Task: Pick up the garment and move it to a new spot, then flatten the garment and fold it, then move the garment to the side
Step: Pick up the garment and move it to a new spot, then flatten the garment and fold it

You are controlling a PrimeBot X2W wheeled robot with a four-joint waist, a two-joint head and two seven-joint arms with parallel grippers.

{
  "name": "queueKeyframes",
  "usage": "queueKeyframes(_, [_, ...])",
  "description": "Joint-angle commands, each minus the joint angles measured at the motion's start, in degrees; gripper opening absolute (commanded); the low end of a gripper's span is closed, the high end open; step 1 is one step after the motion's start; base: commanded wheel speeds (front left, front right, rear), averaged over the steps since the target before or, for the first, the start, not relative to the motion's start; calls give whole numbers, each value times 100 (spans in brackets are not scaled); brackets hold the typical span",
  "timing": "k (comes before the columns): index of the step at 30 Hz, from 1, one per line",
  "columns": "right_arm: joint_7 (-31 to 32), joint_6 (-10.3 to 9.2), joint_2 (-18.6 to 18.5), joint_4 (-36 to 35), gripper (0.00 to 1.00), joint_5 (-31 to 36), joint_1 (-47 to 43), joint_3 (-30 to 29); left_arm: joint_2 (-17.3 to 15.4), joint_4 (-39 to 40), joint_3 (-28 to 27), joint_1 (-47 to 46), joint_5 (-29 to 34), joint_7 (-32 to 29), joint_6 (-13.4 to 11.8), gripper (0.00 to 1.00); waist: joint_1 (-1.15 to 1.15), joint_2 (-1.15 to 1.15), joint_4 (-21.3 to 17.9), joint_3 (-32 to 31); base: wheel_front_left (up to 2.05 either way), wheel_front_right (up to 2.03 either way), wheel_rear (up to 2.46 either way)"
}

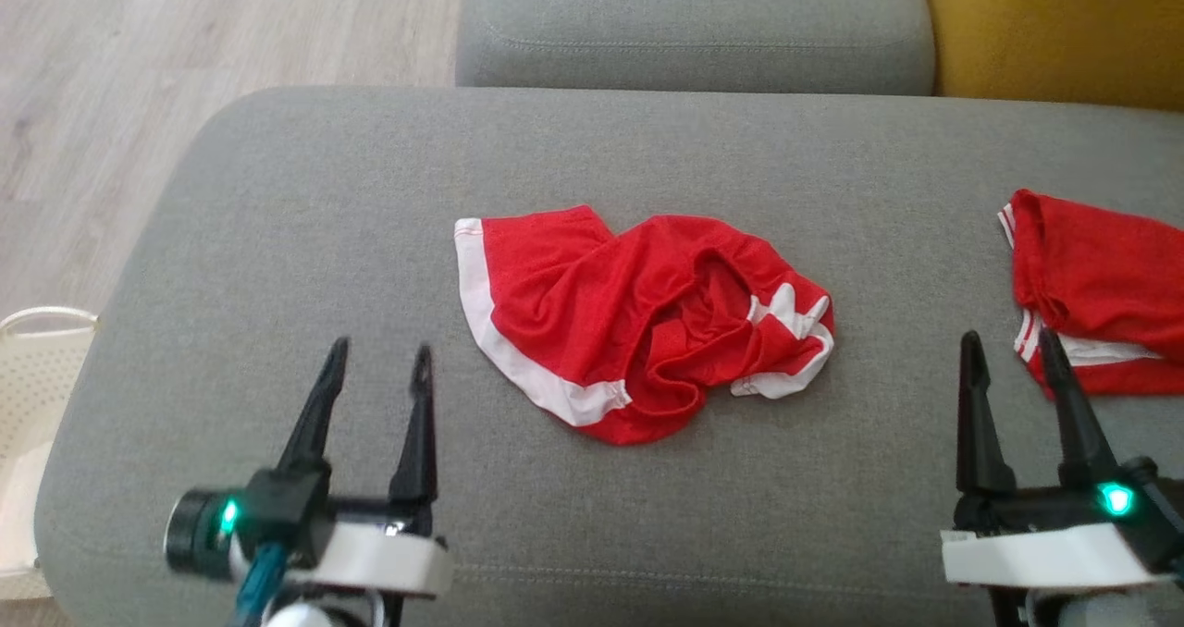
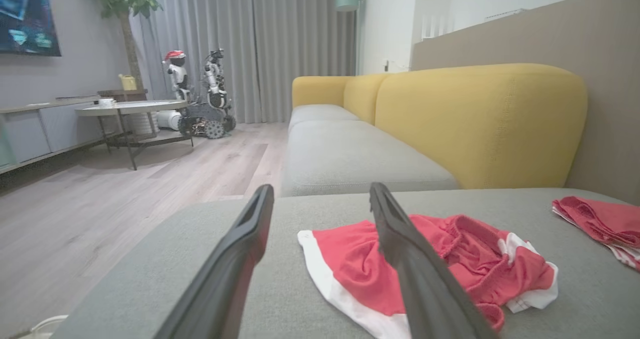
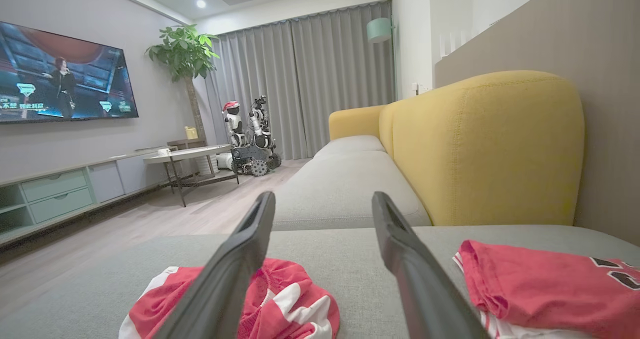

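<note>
A crumpled red garment (image 1: 638,317) with white trim lies in the middle of the grey cushion (image 1: 370,192); it looks like a pair of shorts. It also appears in the left wrist view as the garment (image 2: 350,264) and in the right wrist view as the garment (image 3: 295,304). My left gripper (image 1: 379,363) hovers open to the garment's lower left, apart from it. My right gripper (image 1: 1010,345) stands open at the lower right, nothing between its fingers. Both grippers (image 2: 320,199) (image 3: 322,204) show spread fingers in their wrist views.
A second red piece of clothing (image 1: 1096,289) lies at the cushion's right edge, close to my right gripper. A pale perforated basket (image 1: 37,359) sits on the floor at the left. Another grey seat (image 1: 694,26) and a yellow backrest (image 1: 1054,26) lie beyond.
</note>
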State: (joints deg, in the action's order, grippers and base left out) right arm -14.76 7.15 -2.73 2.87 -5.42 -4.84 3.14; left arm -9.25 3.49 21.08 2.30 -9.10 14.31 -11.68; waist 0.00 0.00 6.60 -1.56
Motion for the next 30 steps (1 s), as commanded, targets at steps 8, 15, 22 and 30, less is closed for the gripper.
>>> queueKeyframes(8, [-24,34,-15,-232,100,14,-11,127,288,350,-600,364,374,69,268,100,0,0,-59,-10,0,0,0])
queueKeyframes(15, [-24,34,-15,-196,100,11,-15,167,403,330,-728,391,586,69,441,100,0,0,-53,5,0,0,0])
queueKeyframes(22, [-24,34,-15,-165,100,-9,14,171,465,290,-778,378,689,69,543,100,0,0,-40,21,0,0,0])
queueKeyframes(30, [-24,34,-15,-132,100,-25,14,182,501,242,-802,335,762,69,584,100,0,0,-49,54,0,0,0])
